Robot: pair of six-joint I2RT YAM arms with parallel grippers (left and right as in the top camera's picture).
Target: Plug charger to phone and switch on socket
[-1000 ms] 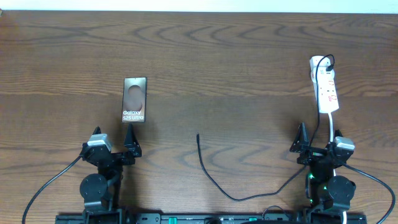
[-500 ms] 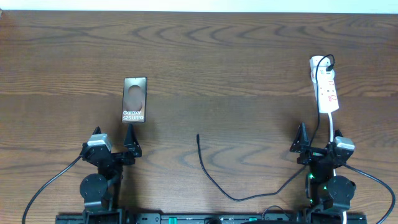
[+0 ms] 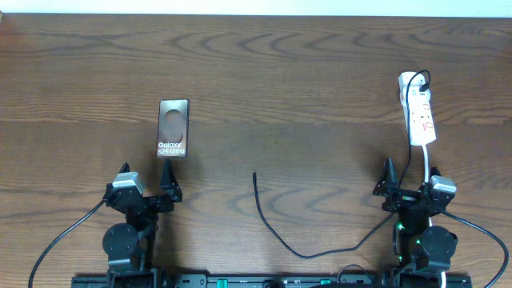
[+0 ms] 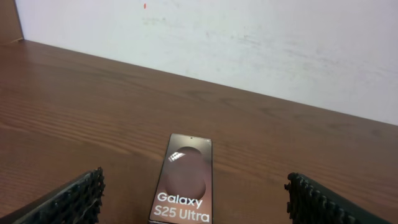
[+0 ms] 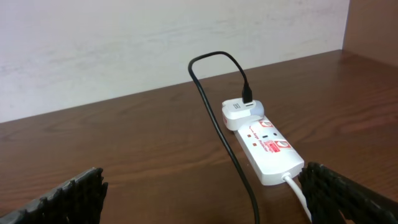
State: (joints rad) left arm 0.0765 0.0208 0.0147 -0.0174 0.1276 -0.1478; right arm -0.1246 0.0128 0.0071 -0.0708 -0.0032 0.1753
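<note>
1. Left jaws: wide apart, holding nothing, lower left of the overhead view.
2. Right jaws: wide apart, empty, lower right of the overhead view.
3. Phone [image 3: 174, 128]: flat on the surface [image 3: 304, 80], screen up, left of centre, just above the left jaws. In the left wrist view it lies bottom centre, touching neither finger.
4. Socket [image 3: 419, 112]: upper right, above the right jaws. A white adapter [image 5: 241, 111] is plugged into its far end.
5. Charger [image 3: 268, 224]: black cable curving through bottom centre. Its free tip is near frame centre, well apart from the phone.
6. White wall [image 4: 249, 37] behind the surface.
</note>
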